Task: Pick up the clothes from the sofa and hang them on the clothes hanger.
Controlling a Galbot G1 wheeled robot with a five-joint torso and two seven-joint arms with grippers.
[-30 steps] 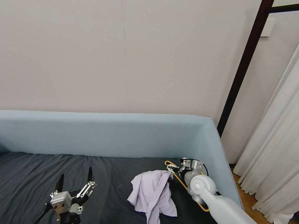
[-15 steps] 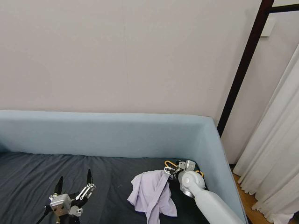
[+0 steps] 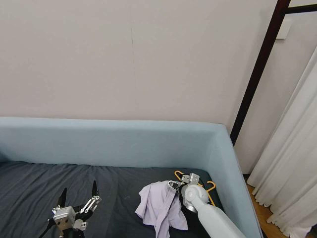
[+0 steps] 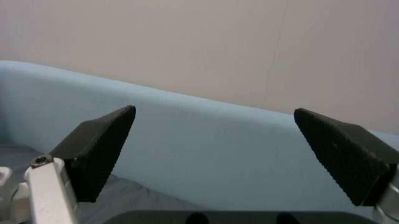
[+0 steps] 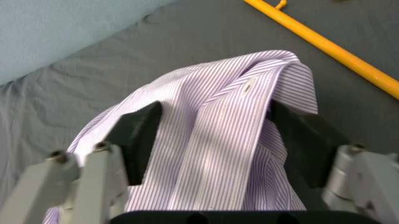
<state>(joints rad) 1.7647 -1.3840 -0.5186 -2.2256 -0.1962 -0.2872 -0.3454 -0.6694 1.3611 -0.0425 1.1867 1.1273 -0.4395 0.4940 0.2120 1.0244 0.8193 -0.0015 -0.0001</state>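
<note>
Striped shirt (image 5: 224, 154) lies between the spread jaws of the right gripper (image 5: 212, 116).

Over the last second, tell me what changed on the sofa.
The right claw slid toward the robot's left, from beside the orange hanger to the striped shirt. Its open fingers now sit either side of the collar fold, not shut on it. The shirt, the hanger and the left claw, open over the dark cover, stayed put.
</note>
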